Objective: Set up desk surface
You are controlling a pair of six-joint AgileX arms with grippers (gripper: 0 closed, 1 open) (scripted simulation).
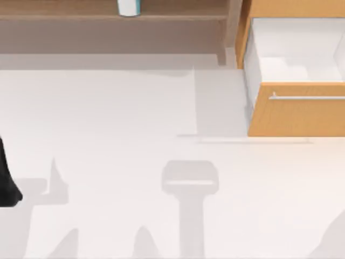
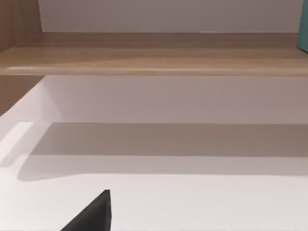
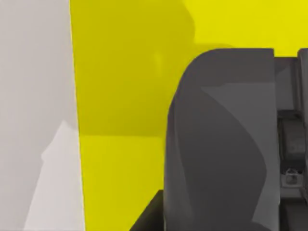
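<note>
White bench (image 1: 108, 162) bare at centre, left arm (image 1: 6, 178) at its left edge, open drawer (image 1: 296, 108) at far right corner, shelf (image 1: 108, 13) along far edge, fingers' state cannot be told.

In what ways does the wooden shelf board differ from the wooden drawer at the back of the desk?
The shelf board is duller brown and runs long across the top view's back left; the drawer is brighter orange-tan and boxy, at the back right. The shelf board carries a white and teal container; the drawer stands pulled open, its white inside showing nothing. The drawer has a silver bar handle; the shelf board has none. Both show wood grain and stand at the back of the desk surface.
</note>
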